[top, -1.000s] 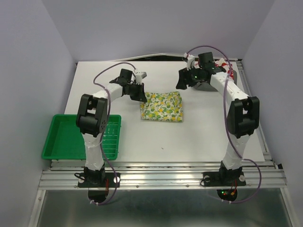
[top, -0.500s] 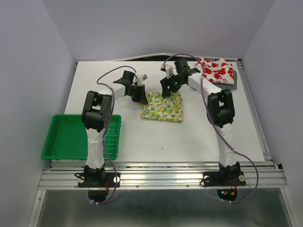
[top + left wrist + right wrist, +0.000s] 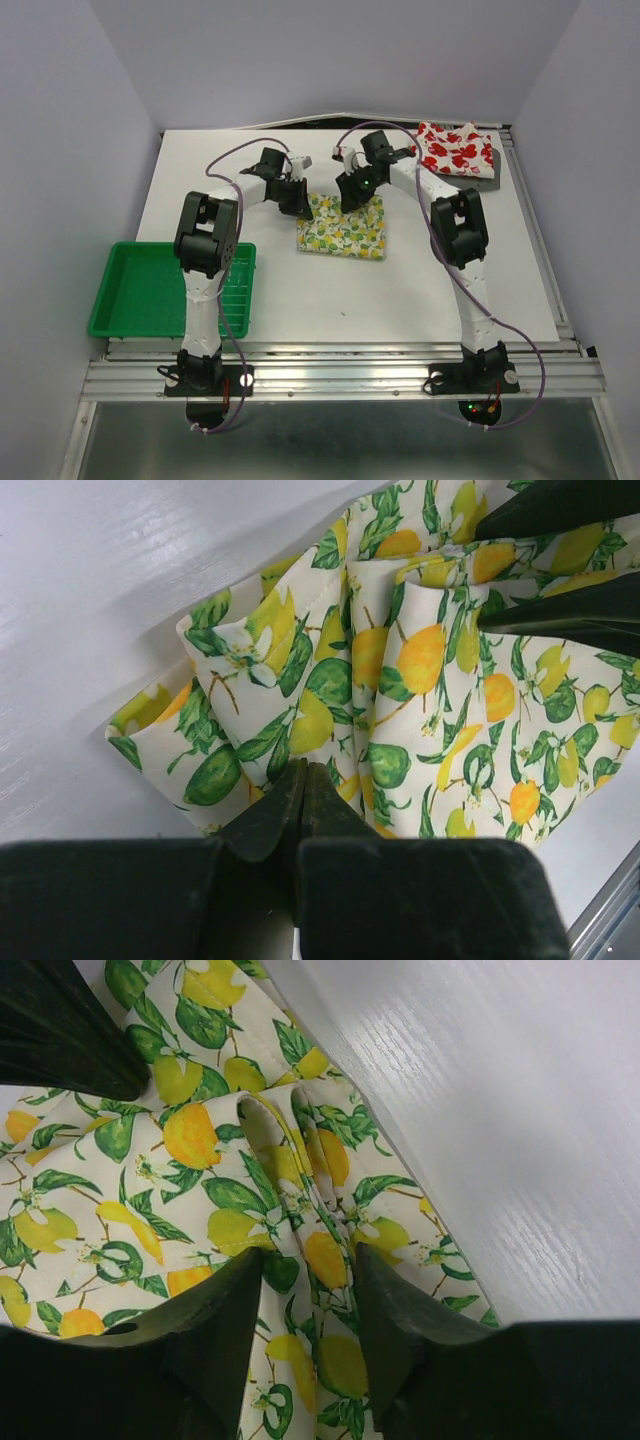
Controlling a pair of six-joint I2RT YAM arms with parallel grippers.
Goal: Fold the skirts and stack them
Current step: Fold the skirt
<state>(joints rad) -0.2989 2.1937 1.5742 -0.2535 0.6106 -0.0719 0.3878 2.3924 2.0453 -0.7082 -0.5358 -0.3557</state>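
Observation:
The lemon skirt (image 3: 342, 226) lies folded at the table's middle, its far edge bunched into ridges. My left gripper (image 3: 297, 199) is at its far left corner, jaws shut with the bunched cloth (image 3: 330, 680) at the tips. My right gripper (image 3: 352, 194) is at the middle of the far edge, jaws open on either side of a raised fold (image 3: 310, 1185). The red-print skirt (image 3: 458, 148) lies at the back right on top of the grey skirt (image 3: 487, 173), of which only an edge shows.
A green plastic tray (image 3: 150, 292) sits at the near left, partly under the left arm. The right arm's fingers (image 3: 560, 615) show in the left wrist view, close to my left jaws. The table's back edge runs just behind both grippers.
The right arm has swung left from the back-right pile down to the lemon skirt's far edge, uncovering the red-print skirt. The left gripper has stayed at its corner.

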